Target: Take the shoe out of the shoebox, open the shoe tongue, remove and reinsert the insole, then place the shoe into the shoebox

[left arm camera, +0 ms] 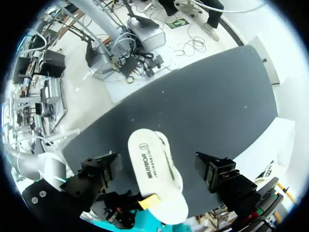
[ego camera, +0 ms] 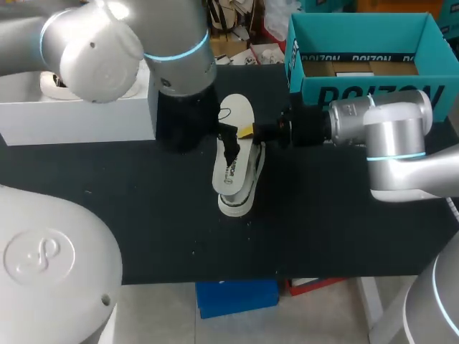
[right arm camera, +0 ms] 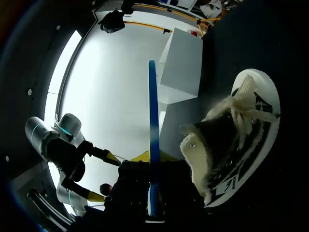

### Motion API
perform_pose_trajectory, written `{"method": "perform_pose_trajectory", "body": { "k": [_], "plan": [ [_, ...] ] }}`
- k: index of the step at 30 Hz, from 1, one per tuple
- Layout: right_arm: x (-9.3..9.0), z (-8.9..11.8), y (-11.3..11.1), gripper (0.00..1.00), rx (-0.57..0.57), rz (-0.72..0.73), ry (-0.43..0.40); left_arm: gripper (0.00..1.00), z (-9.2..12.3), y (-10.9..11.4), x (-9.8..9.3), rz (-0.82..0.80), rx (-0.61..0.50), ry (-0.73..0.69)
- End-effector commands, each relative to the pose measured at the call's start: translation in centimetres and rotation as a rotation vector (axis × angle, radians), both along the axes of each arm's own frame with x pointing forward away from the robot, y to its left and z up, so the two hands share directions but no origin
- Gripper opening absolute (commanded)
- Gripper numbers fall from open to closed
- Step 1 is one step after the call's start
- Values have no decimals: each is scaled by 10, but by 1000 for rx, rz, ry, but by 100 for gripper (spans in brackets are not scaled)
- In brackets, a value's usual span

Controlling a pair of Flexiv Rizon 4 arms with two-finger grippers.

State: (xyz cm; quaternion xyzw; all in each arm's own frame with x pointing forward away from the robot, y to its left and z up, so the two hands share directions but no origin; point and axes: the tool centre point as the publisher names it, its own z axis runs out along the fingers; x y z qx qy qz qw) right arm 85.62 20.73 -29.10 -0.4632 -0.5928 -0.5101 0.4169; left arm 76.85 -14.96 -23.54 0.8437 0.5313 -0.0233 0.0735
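The shoe [ego camera: 240,192] lies in the middle of the black desk [ego camera: 143,208]. The right pincer [ego camera: 246,132] squeezes one end of the insole [ego camera: 237,115], right above the shoe. The left pincer [left arm camera: 158,171] hangs wide open over both.

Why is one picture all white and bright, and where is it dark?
Right wrist view: the room past the table is washed out white, while the shoe sits in dim shade. Head view: light glares off the left arm on its silver shell. Left wrist view: even light, with the insole plainly lit.
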Motion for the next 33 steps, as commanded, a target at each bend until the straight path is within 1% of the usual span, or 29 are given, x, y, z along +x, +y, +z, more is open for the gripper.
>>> {"method": "perform_pose_trajectory", "body": {
  "k": [1,8,14,19,24,30,33],
  "plan": [
    [0,0,0,0,-3,1,1,100,-4,-11,1,83,292,-103],
    [0,0,0,0,-3,1,1,100,-10,-11,-2,131,222,-169],
    [0,0,0,0,-3,1,1,100,-15,-11,-1,160,179,-168],
    [0,0,0,0,-3,1,1,100,-17,-15,2,170,157,-172],
    [0,0,0,0,-3,1,1,100,-19,-20,6,171,155,-173],
    [0,0,0,0,-3,1,1,100,-21,-28,7,165,188,-174],
    [0,0,0,0,-3,1,1,100,-23,-31,12,162,204,-168]
  ]
}}
